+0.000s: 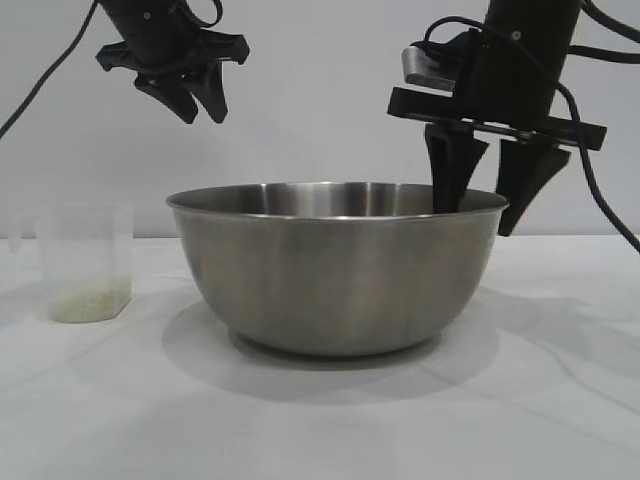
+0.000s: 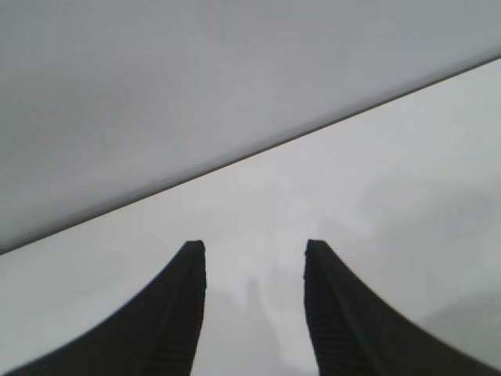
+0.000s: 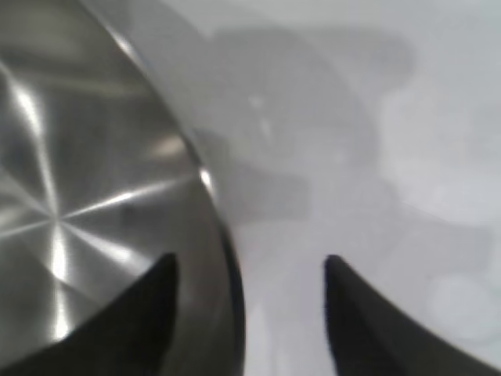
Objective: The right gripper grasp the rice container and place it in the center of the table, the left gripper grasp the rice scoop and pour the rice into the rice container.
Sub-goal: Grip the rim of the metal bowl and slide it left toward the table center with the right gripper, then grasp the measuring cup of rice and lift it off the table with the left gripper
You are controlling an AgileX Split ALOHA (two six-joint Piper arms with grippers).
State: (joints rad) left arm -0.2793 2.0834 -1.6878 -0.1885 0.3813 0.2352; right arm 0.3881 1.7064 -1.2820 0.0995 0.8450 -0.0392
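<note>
The rice container [image 1: 335, 270], a big steel bowl, stands on the white table [image 1: 320, 430] in the middle of the exterior view. My right gripper [image 1: 480, 215] is open and straddles the bowl's right rim without holding it. One finger is inside the bowl and the other outside. The right wrist view shows the rim [image 3: 223, 235] running between the spread jaws of that gripper [image 3: 250, 261]. The rice scoop [image 1: 88, 262], a clear cup, stands left of the bowl with a shallow layer of rice [image 1: 90, 300] in it. High above the scoop, my left gripper [image 1: 203, 118] hangs open and empty.
In the left wrist view, bare white tabletop [image 2: 376, 180] and a grey wall [image 2: 196, 78] lie beyond the left gripper [image 2: 254, 244]. Cables trail from both arms at the upper corners.
</note>
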